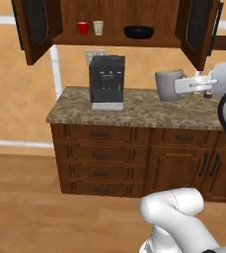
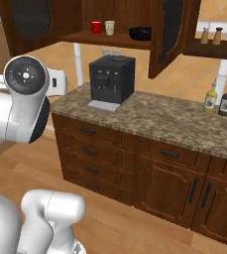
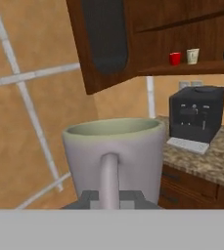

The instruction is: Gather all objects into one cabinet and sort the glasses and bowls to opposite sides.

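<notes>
The wall cabinet (image 1: 115, 37) hangs above the counter (image 1: 144, 109) with both doors swung open. On its lower shelf, the small cup (image 1: 82, 28) stands far left, the mug with a mark (image 1: 98, 27) just right of it, and the wide bowl (image 1: 138, 32) well apart to the right. The coffee machine (image 1: 106, 81) sits on the counter below them. The handled mug (image 1: 169, 85) is upright in the gripper, well in front of the counter. Two bottles (image 2: 219, 100) stand at the counter's far right.

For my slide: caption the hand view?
Gripper holds grey mug by its handle, facing the open cabinet.
</notes>
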Robot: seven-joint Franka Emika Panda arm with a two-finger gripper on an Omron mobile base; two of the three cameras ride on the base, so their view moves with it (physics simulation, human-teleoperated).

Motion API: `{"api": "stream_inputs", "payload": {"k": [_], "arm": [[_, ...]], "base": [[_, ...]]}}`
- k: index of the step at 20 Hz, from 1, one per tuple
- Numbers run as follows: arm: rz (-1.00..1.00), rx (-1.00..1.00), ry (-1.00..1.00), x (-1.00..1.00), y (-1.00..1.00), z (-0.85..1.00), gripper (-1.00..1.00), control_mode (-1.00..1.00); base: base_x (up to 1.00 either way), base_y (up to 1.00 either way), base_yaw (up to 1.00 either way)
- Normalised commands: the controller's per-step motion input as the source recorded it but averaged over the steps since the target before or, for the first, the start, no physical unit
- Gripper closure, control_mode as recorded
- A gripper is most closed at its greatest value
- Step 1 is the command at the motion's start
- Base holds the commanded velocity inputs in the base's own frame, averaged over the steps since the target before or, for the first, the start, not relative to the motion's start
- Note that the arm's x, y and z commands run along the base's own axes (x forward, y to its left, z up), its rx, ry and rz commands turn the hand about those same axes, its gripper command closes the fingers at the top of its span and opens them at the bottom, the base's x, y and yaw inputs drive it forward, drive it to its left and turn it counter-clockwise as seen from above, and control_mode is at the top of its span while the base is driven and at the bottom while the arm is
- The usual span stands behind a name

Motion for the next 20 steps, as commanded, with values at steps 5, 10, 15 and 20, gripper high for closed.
{"api": "stream_inputs", "payload": {"k": [5, 10, 15, 20], "arm": [[0.00, 0.00, 0.00, 0.00, 0.00, 0.00, 1.00, 1.00], [0.00, 0.00, 0.00, 0.00, 0.00, 0.00, 1.00, 1.00], [0.00, 0.00, 0.00, 0.00, 0.00, 0.00, 1.00, 1.00], [0.00, 0.00, 0.00, 0.00, 0.00, 0.00, 1.00, 1.00]], "base": [[0.60, 0.55, -0.42], [0.43, 0.66, -0.47], [0.18, 0.54, -0.07], [0.61, 0.10, -0.10]]}}
